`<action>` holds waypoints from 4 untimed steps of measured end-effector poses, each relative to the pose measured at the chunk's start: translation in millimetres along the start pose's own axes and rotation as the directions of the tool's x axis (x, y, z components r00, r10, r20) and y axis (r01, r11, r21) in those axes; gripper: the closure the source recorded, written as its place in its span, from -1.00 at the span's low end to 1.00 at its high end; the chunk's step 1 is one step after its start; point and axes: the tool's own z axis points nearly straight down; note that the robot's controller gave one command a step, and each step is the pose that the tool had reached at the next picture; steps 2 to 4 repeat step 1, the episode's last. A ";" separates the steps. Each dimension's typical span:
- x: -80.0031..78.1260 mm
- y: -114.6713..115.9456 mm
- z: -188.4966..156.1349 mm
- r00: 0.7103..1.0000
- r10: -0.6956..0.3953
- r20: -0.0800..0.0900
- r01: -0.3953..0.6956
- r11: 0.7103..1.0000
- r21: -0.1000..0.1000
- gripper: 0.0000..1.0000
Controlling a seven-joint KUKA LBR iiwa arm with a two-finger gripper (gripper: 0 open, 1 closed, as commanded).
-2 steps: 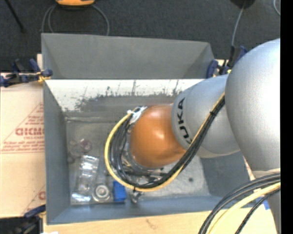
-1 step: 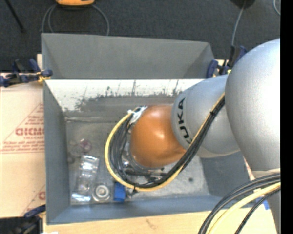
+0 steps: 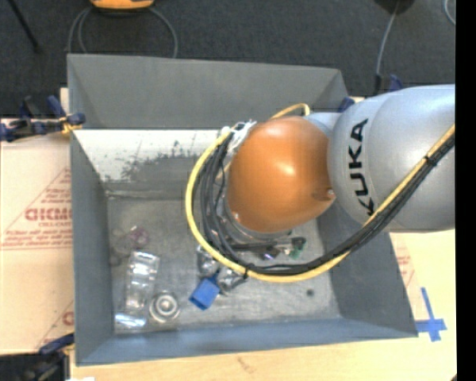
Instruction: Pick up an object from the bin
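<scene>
My gripper [image 3: 216, 271] reaches down under the orange wrist cover into the middle of the bin, near the front. A small blue block [image 3: 204, 294] lies right at its lower end, tilted on the bin floor; whether they touch is hidden. To the left, a clear crumpled plastic piece [image 3: 141, 279] rests on the floor. A round silver cap-like thing [image 3: 164, 306] sits just in front of it.
A small pale purple thing [image 3: 135, 235] lies on the floor at the left, further back. The arm and its yellow and black cables cover the bin's right half. The sloped bin walls rise close around the floor.
</scene>
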 end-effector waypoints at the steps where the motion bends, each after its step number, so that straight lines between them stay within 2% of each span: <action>1: -10.4 -29.9 -79.2 0.937 -0.349 0.000 0.349 0.937 -0.001 1.00; 4: -10.4 -29.9 -79.2 0.937 -0.349 0.000 0.349 0.937 -0.001 1.00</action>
